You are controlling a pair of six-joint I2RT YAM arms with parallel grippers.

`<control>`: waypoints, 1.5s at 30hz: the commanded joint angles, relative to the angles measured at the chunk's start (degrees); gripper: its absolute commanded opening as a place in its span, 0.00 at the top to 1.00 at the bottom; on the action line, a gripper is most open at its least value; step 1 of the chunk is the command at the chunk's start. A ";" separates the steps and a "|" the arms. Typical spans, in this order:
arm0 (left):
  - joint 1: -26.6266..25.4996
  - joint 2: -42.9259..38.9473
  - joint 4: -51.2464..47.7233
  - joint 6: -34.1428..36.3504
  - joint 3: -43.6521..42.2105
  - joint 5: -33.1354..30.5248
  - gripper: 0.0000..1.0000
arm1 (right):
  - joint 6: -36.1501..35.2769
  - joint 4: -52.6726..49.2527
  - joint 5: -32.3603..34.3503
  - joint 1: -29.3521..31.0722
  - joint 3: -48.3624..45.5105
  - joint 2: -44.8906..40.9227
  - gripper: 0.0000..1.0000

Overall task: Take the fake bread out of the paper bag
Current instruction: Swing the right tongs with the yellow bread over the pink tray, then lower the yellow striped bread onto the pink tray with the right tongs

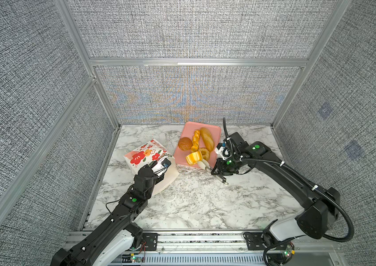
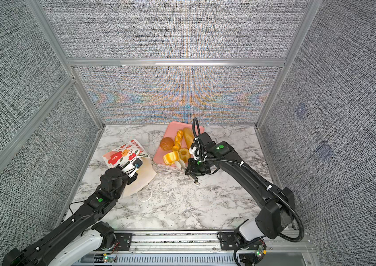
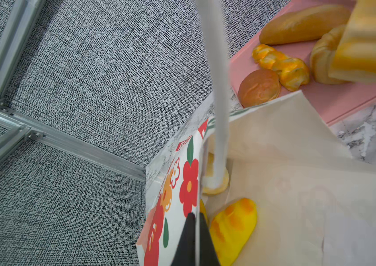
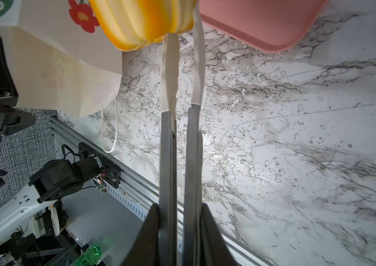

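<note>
Looked about halfway done: four fake bread pieces lay on the pink tray far middle, right gripper clamped a ridged roll at its near edge, left gripper pinched the paper bag wall on the left, yellow loaf plus others inside

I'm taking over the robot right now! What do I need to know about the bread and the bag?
Left gripper: shut on the rim of the white flowered paper bag.
Right gripper: shut on a ridged yellow-orange toy roll at the flat pink tray's near edge.
Done: round brown bun, twisted stick, long loaf and ring cake lie on the tray.
Left: release that roll; at least one yellow roll shows inside the bag.
</note>
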 commanded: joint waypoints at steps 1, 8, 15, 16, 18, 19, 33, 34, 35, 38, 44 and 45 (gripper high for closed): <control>0.09 -0.41 1.43 -1.03 -0.45 0.07 1.00 | 3.85 0.74 0.69 0.73 0.87 1.77 1.00; 0.08 -0.40 2.48 -2.27 -0.93 0.90 1.00 | 5.31 0.46 1.44 1.14 5.46 7.92 1.00; 0.09 -1.13 2.19 -2.86 -1.51 1.17 1.00 | 5.21 0.99 1.07 0.95 7.88 13.66 1.00; 0.09 -1.19 2.19 -2.87 -1.57 1.04 1.00 | 5.14 0.83 1.20 0.99 8.27 14.37 1.00; 0.08 -1.33 2.09 -2.92 -1.76 1.11 1.00 | 5.02 0.81 1.31 0.92 9.06 15.52 1.00; 0.07 -1.41 1.99 -2.90 -1.77 1.07 1.00 | 5.02 0.81 1.35 0.81 9.58 15.97 1.00; 0.08 -1.30 1.77 -2.85 -1.82 0.98 1.00 | 3.52 -2.22 1.22 -0.50 15.93 21.82 1.00; 0.07 -1.24 1.78 -2.79 -1.85 0.90 1.00 | 3.53 -2.24 1.13 -0.53 15.95 22.03 1.00; 0.05 -1.24 1.81 -2.87 -1.86 0.91 1.00 | 3.52 -2.26 1.00 -0.50 16.04 22.14 1.00; 0.05 -1.07 1.70 -2.75 -1.77 0.83 1.00 | 3.53 -2.09 1.04 -0.44 16.28 22.44 0.98; 0.02 -1.39 1.34 -2.72 -1.77 0.82 1.00 | 2.40 -2.79 1.50 -0.96 18.46 23.26 0.74; 0.05 -1.41 1.22 -2.75 -1.69 0.81 1.00 | 2.17 -3.01 1.65 -1.17 18.94 23.53 0.73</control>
